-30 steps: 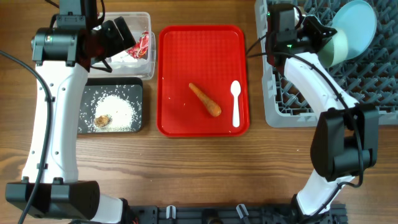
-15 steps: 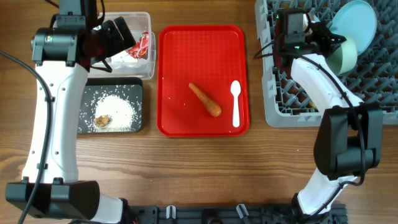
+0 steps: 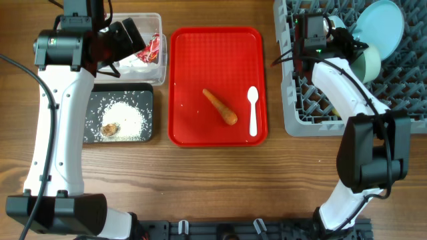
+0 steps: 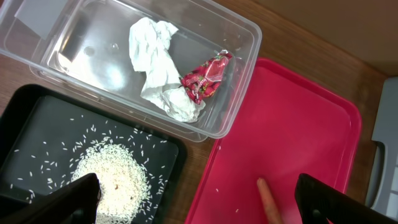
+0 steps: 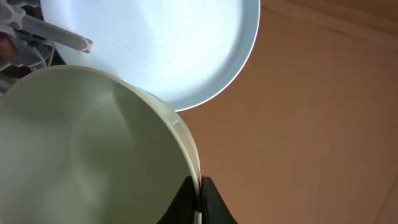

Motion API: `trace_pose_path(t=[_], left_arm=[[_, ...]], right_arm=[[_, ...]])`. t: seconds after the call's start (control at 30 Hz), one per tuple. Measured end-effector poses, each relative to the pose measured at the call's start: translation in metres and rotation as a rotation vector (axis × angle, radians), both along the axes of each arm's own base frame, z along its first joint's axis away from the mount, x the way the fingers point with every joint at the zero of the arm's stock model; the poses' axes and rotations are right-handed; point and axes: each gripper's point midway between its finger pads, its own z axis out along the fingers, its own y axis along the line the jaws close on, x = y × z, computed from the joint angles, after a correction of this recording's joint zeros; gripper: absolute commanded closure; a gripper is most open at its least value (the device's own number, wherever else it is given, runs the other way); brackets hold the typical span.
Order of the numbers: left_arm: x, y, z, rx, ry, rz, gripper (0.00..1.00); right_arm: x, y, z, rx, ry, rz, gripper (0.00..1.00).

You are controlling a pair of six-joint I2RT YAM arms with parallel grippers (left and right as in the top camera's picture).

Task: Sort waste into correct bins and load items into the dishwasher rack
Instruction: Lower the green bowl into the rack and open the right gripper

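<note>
Right hand (image 5: 198,196): pressed onto the rim of the pale green bowl (image 5: 93,143), one finger on each side of the rim.
Pale green bowl: over the far part of the grey rack (image 3: 320,100), just near-left of the light blue plate (image 3: 381,21).
Left hand (image 4: 196,199): spread wide, above the clear tub (image 4: 242,37) and red tray (image 3: 193,53).
Clear tub: holds the tissue (image 4: 158,62) and wrapper (image 4: 205,78).
Red tray: holds the carrot (image 3: 220,107), with the spoon (image 3: 253,110) to its right.

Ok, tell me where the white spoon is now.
In the overhead view the white plastic spoon lies on the right side of the red tray, just right of the orange carrot.
</note>
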Motion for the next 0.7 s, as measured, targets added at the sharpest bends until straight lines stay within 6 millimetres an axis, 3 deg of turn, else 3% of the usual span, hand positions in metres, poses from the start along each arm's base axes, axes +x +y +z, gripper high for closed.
trace_pose_path(t=[0.27, 0.47, 0.7], left_arm=[[0.000, 0.000, 0.000, 0.000, 0.000, 0.000, 0.00], [0.000, 0.000, 0.000, 0.000, 0.000, 0.000, 0.00], [0.000, 0.000, 0.000, 0.000, 0.000, 0.000, 0.00]], right_arm=[[0.001, 0.000, 0.001, -0.003, 0.006, 0.004, 0.96], [0.013, 0.002, 0.009, -0.016, 0.000, 0.038, 0.96], [0.014, -0.001, -0.005, -0.045, 0.077, 0.030, 0.96]])
